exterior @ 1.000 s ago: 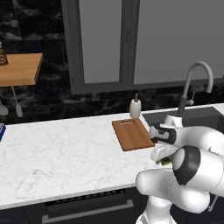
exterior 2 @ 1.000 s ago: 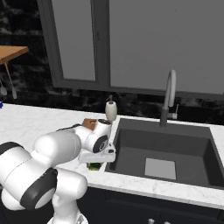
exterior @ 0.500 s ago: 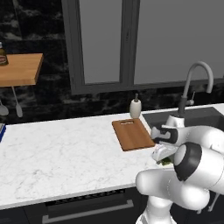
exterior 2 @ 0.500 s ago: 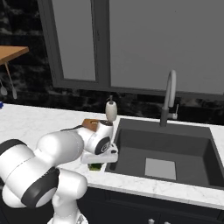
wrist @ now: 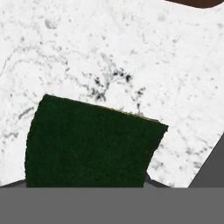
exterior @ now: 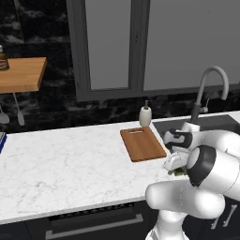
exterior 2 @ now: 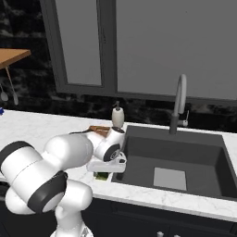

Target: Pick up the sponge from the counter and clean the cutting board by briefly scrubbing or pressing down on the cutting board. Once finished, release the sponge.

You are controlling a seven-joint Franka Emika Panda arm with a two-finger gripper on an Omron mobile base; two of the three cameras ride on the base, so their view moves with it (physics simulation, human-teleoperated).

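Note:
The sponge (wrist: 92,144) lies dark green side up on the white marble counter (wrist: 109,52), close to the sink's edge. In the base views only a small green bit of the sponge (exterior 2: 101,175) (exterior: 178,172) peeks out under the white hand. My gripper (exterior 2: 104,171) is down over it, shut on the sponge, its finger tips just showing at the sponge's two sides in the hand view. The reddish-brown cutting board (exterior: 143,143) lies flat on the counter (exterior: 70,164) just beyond and left of the hand, with its slot handle at the far end. A corner of the cutting board (wrist: 197,2) shows in the hand view.
The dark sink (exterior 2: 176,157) with its curved faucet (exterior 2: 178,104) lies right of the hand. A white soap dispenser (exterior: 145,115) stands behind the board. A wooden wall shelf (exterior: 21,74) hangs far left, with utensils under it.
The hand has shifted a little toward the sink and its jaws have closed on the sponge. The board and the cameras have stayed put.

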